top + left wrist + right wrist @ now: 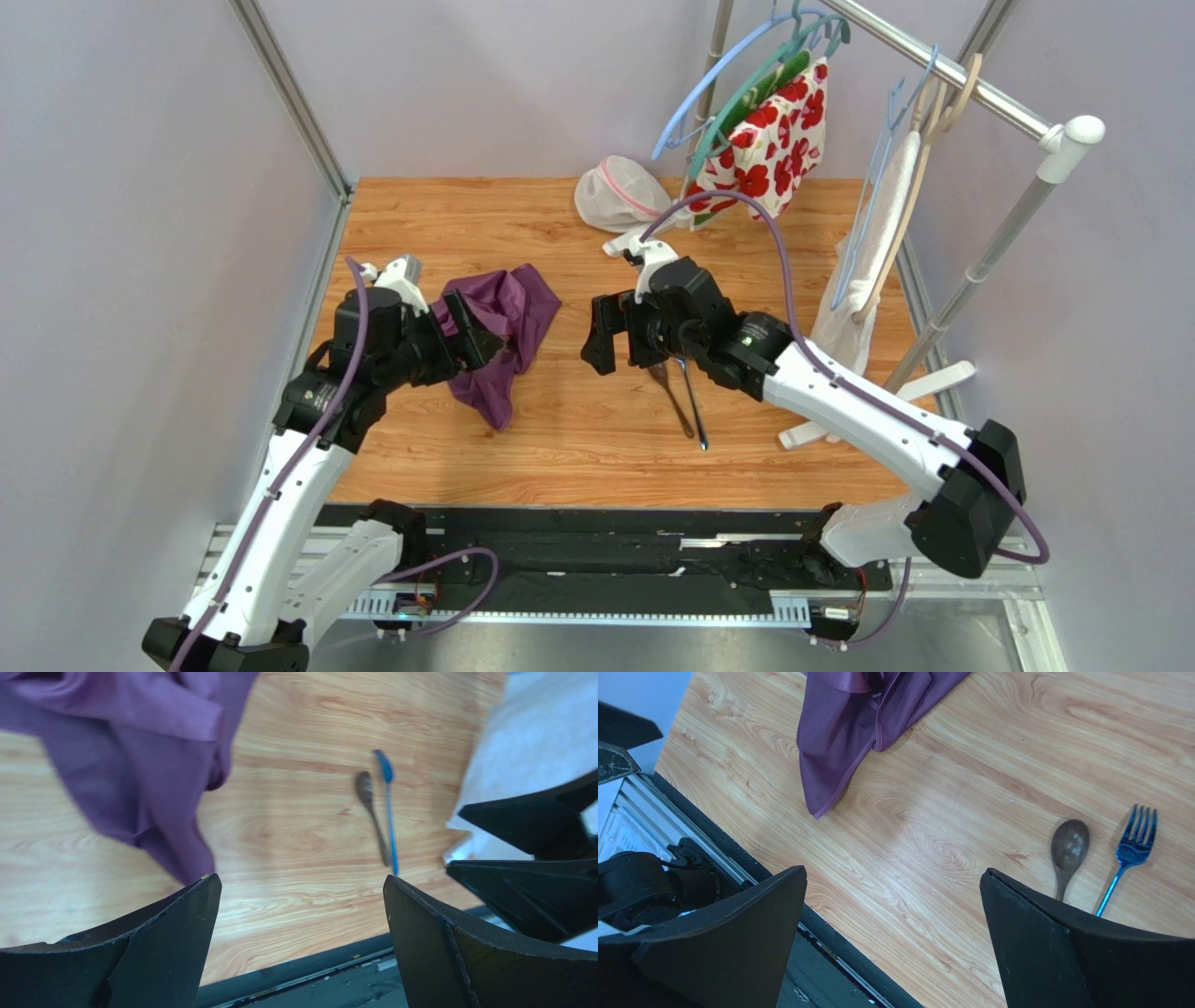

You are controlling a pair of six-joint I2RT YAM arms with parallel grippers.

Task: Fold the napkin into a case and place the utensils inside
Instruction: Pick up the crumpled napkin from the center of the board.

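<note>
Left arm (281, 490) and right arm (856, 399) lean inward over the desk (561, 434); left fingers (161, 952) gape empty by the crumpled napkin (505, 315), right fingers (1053, 952) likewise above spoon (1069, 847) and fork (1134, 836).

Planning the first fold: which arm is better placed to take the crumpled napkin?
Left: the left gripper, open, is beside the napkin; the right gripper is near the spoon and fork, farther off.

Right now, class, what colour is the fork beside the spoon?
The fork is shiny blue, clearest in the right wrist view.
</note>
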